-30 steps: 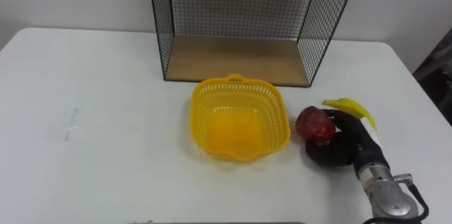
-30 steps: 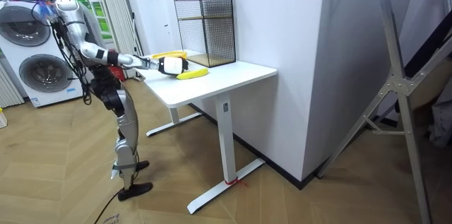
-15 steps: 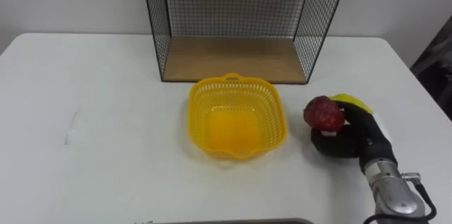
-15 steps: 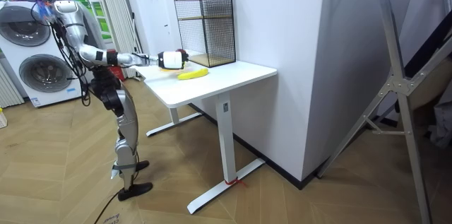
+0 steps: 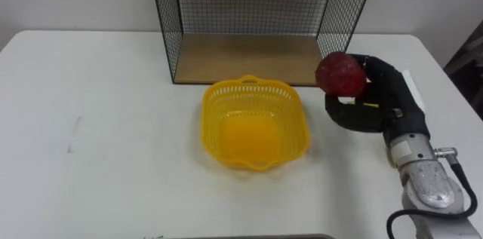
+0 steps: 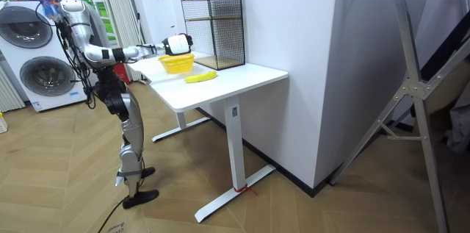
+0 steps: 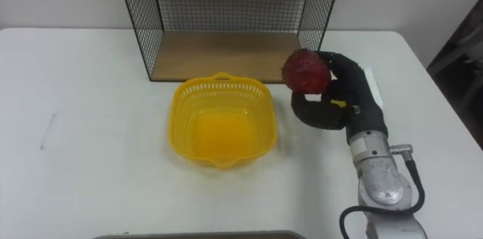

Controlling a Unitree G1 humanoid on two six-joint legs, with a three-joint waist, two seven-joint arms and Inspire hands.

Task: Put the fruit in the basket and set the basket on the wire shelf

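Yellow basket [image 5: 205, 122] before wire shelf [image 5: 241, 59], red fruit [image 5: 341, 73] alongside.

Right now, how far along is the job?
Done: nothing; the yellow basket sits empty before the wire shelf. In hand: the right hand grips the red fruit, raised right of the basket. Left: drop it in, add the banana, shelve the basket.

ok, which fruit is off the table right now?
The red fruit, gripped in the right hand; the banana lies on the table.
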